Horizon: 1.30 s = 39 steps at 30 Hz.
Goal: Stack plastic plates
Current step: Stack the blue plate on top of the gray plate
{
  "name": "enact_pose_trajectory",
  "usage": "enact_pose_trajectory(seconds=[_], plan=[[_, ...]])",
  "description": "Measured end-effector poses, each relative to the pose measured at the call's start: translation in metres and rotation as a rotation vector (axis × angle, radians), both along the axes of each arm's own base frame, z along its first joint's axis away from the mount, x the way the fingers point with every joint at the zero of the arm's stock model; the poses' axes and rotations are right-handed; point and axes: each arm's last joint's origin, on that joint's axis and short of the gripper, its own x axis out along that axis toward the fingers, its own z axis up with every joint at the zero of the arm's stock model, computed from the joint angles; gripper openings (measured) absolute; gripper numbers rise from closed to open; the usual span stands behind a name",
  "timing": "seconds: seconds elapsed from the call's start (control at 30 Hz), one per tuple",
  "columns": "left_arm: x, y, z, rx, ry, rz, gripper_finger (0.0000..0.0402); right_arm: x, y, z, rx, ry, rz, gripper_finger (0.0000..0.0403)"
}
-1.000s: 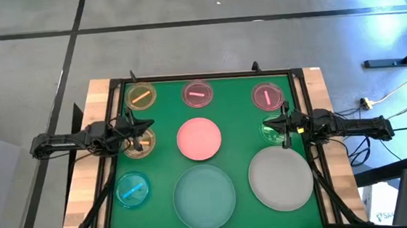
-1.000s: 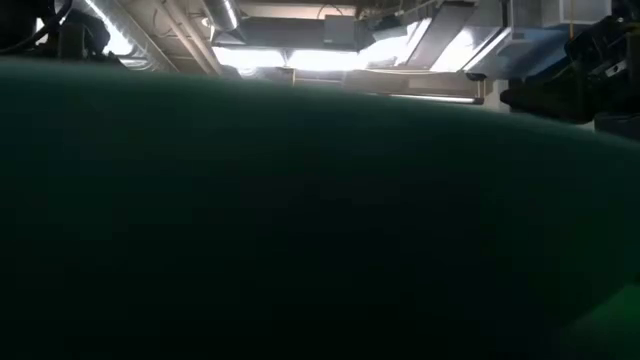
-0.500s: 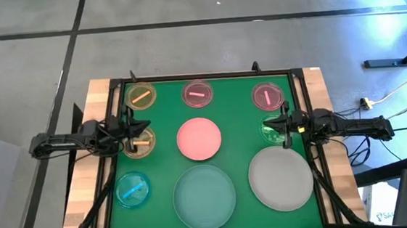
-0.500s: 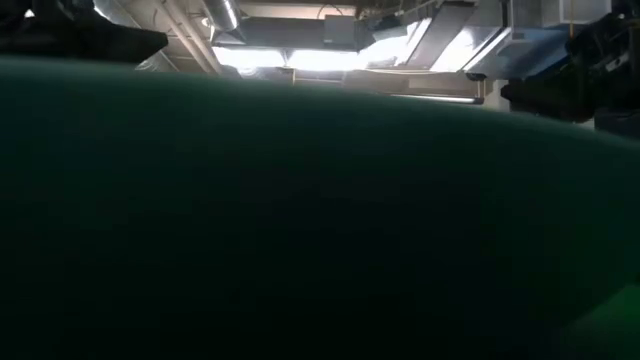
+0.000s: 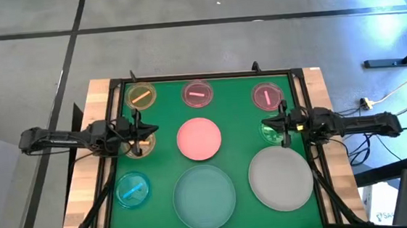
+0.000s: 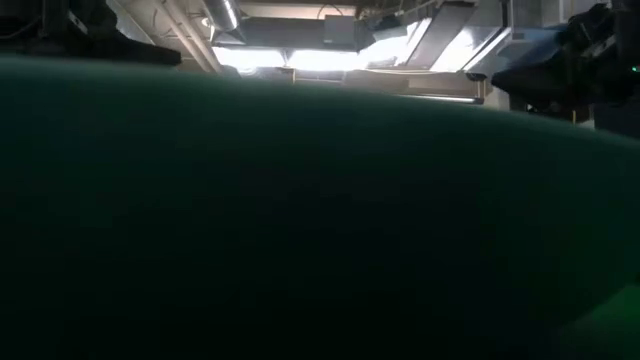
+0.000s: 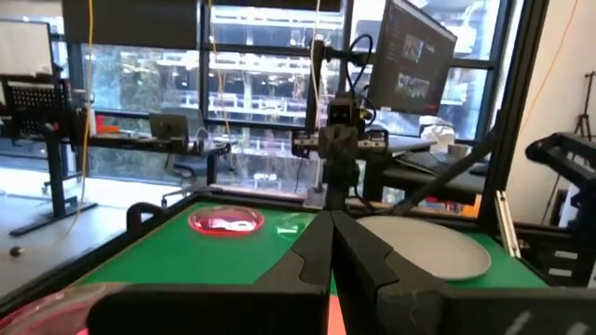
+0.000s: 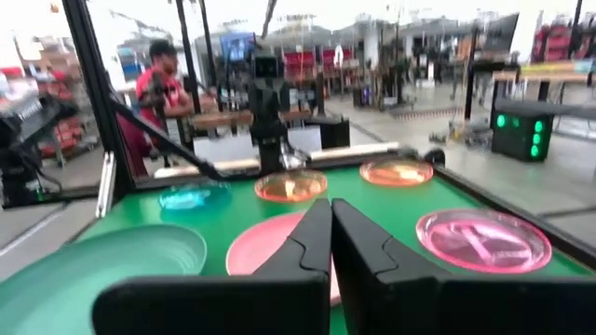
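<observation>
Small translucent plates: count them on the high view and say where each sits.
6: yellow, pink and darker pink along the far edge; another yellow under the left gripper; green under the right gripper; blue near-left.

Grey floor, large windows, desks

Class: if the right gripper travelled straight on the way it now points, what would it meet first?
Probably the left gripper, which faces it across the table. The right gripper points level above the pink plate, seemingly clearing it, though height is hard to judge.
</observation>
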Motion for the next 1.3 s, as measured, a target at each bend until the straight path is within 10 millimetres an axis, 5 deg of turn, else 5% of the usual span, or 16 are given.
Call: enact_pose_trajectory(seconds=[0.23,0.47,0.67,1.03,1.3], plan=[[0.005,0.000,0.012,0.195,-0.035,0.016,0.0003,0.029,-0.002,0.023,0.013,0.144,-0.045,0.0005],[0.005,0.000,0.014,0.208,-0.047,0.032,0.0003,0.074,0.004,0.038,0.047,0.321,-0.034,0.0005],[0.005,0.000,0.014,0.279,-0.037,0.069,0.0003,0.120,0.040,0.048,0.002,0.424,-0.001,0.0005],[0.004,0.003,0.014,0.083,-0.065,0.103,0.0003,0.178,0.118,0.069,0.033,0.614,0.015,0.0005],[0.004,-0.002,0.017,0.189,-0.088,-0.031,0.0003,0.204,0.138,0.063,0.140,0.651,0.115,0.0018]])
